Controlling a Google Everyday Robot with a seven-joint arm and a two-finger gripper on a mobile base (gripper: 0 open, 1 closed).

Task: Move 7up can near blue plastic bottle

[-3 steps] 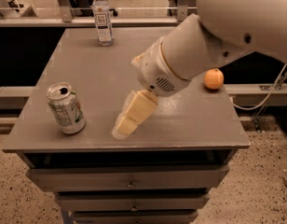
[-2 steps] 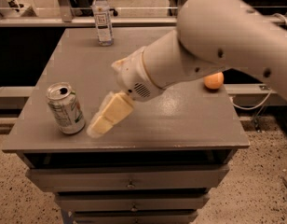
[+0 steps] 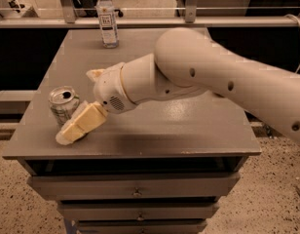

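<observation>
The 7up can, silver with an open pull-tab top, stands upright near the front left corner of the grey table. The blue plastic bottle, clear with a white cap and a label with a dark patch, stands at the table's far edge, well behind the can. My gripper is right beside the can on its right. One cream finger lies low along the can's front right side, and the other finger shows behind it. The fingers are apart and the can is not gripped.
My large white arm reaches in from the right across the table's middle and hides what lies behind it. The table has drawers below its front edge. A railing runs behind the table.
My gripper has moved left and forward across the table, from its middle to right beside the can. The can and bottle have not moved.
</observation>
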